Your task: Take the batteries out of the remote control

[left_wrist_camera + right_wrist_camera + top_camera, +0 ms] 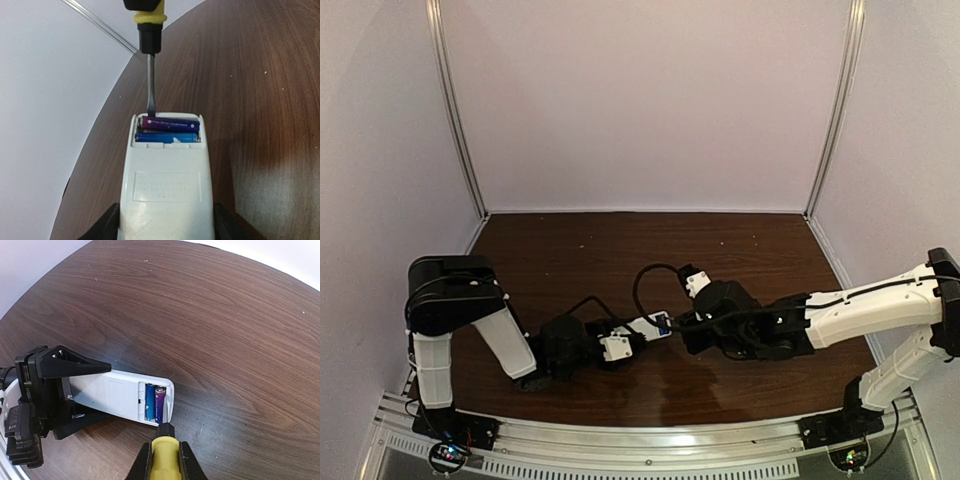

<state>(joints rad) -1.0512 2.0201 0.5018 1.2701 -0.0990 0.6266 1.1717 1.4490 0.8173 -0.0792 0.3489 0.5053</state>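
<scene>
The overhead view places the remote control near the table's centre, between the two arms, but shows little more than a blue speck at its 3 o'clock end. The left wrist view is clearer. The cover is off and both batteries lie side by side in the open compartment at the remote's 12 o'clock end, the farther one purple and the nearer blue. The left gripper clamps the remote's long sides at 6 o'clock. A screwdriver comes down from 12 o'clock, its blade tip at the purple cell's left end; I cannot tell whether they touch. Only the right wrist view shows the right gripper pinching the yellow handle at 6 o'clock.
</scene>
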